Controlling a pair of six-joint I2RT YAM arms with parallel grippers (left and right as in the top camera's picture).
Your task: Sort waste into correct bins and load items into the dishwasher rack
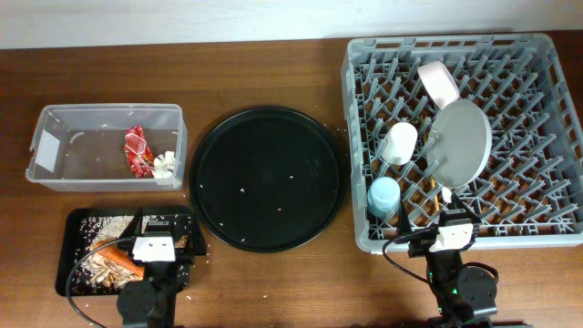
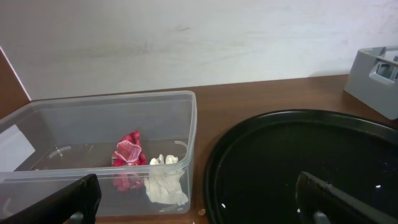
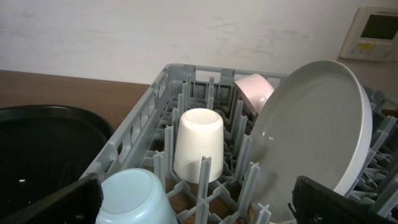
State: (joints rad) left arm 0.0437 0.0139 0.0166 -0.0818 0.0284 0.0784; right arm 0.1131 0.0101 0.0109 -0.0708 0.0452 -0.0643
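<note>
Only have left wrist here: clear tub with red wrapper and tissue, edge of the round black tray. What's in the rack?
Observer: The rack holds a cream cup, a light blue cup, a plate standing on edge and a pinkish bowl.
Operator: Carrot binned?
Observer: Yes. The carrot lies in the shallow black tray among pale food scraps.
Operator: Right gripper holding anything?
Observer: No. The right gripper is open and empty, at the rack's near edge by the light blue cup.
</note>
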